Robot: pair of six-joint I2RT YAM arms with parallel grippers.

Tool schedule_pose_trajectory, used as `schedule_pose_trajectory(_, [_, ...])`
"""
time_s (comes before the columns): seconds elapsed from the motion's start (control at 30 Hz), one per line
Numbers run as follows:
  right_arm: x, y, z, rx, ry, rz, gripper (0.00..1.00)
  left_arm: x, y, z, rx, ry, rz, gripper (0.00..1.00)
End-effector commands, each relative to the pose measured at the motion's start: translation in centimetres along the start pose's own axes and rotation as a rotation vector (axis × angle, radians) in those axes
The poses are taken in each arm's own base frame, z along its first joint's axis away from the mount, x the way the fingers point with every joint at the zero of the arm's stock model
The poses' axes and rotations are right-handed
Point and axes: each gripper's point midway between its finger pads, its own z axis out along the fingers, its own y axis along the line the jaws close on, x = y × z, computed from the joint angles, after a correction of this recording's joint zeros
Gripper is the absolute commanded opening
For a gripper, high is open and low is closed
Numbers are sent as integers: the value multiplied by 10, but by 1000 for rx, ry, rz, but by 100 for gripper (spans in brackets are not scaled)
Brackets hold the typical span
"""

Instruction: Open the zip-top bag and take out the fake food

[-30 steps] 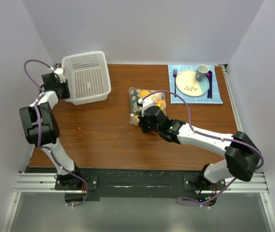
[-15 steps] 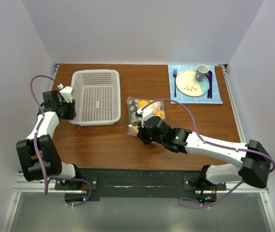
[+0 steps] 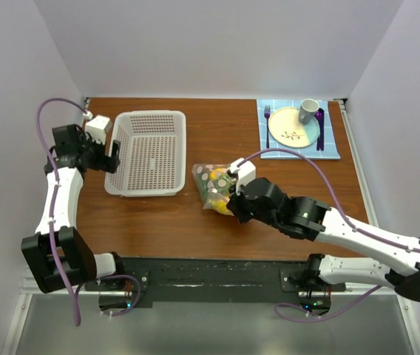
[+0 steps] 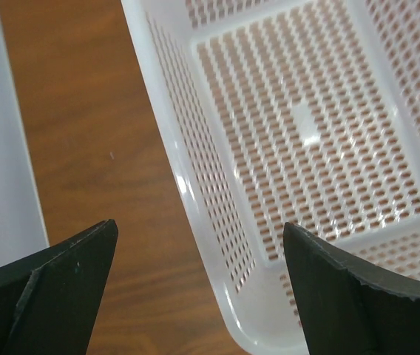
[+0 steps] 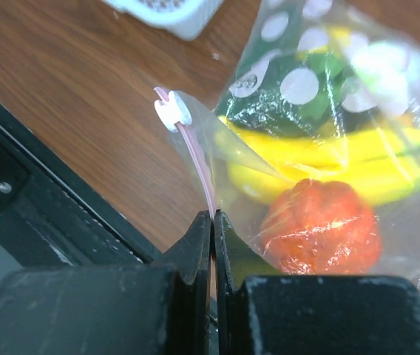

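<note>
Both right jaws pinch the pink zip strip [image 5: 201, 168], likely the firmest hold on the soft, slippery zip-top bag [image 5: 306, 89] just ahead, full of light fake food [image 5: 321, 222]; left jaws are wide open.

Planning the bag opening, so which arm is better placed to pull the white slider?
Probably left: the left hand is open by the basket; the right hand is shut on the zip-top bag, pinching its pink strip near the slider.
</note>
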Motion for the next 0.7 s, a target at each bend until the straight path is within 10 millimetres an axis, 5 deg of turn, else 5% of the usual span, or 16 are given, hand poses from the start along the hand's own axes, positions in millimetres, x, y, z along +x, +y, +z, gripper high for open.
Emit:
schedule_pose_trajectory(0.0, [-46,0,-36,-4,-107,5,0,-47,-15,-9,54,-134,53,100])
schedule_pose_trajectory(0.13, [-55,-3,-41,13,-124,-9,0,-47,21,23,-119,-142,12,100])
schedule_pose_trajectory(0.37, [-60,-5,-57,-3,-150,8,0,-86,70,92,-193,-144,-118,100])
schedule_pose_trajectory(0.43, [-59,-7,-63,-5,-161,18,0,-80,71,117,-165,-94,-163,100])
schedule_pose_trajectory(0.47, [-59,-8,-64,-5,-163,26,0,-97,73,119,-147,-122,-182,100])
schedule_pose_trajectory(0.6, [-58,-12,-70,2,-174,38,0,-89,70,142,-104,-77,-238,100])
schedule_pose_trajectory(0.67, [-60,-16,-73,20,-182,38,0,-76,61,147,-67,-62,-241,85])
